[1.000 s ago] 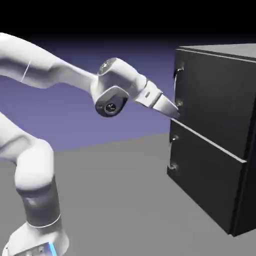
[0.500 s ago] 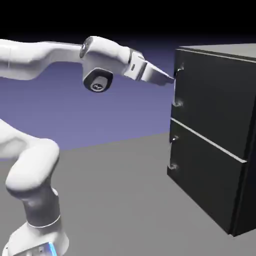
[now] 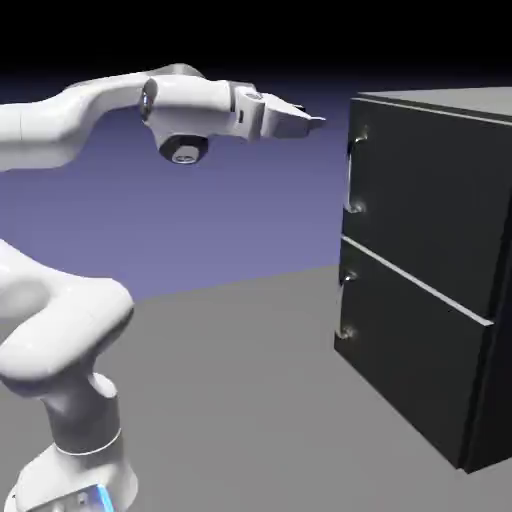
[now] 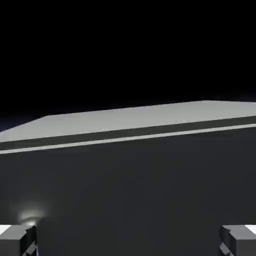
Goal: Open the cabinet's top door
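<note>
The cabinet (image 3: 440, 270) is a dark grey-black box at the exterior view's right. Its top door (image 3: 420, 205) is the upper flat panel, shut flush, with a thin silvery vertical handle (image 3: 352, 170) at its left edge. My gripper (image 3: 312, 121) hovers in the air to the left of the cabinet, near the level of its top edge and above the handle, touching nothing. In the hand view the cabinet's front (image 4: 135, 200) and grey top (image 4: 130, 120) fill about the lower half of the picture, and the two fingertips (image 4: 17, 239) stand far apart at the bottom corners with nothing between them.
Below the top door sits a lower same-coloured panel (image 3: 400, 340) with its own small handle (image 3: 345, 305). The grey tabletop (image 3: 230, 400) stretches between my base and the cabinet.
My hand has risen and drawn back to the left, from right by the top door's handle to a spot level with the cabinet's top edge. The door has not moved.
</note>
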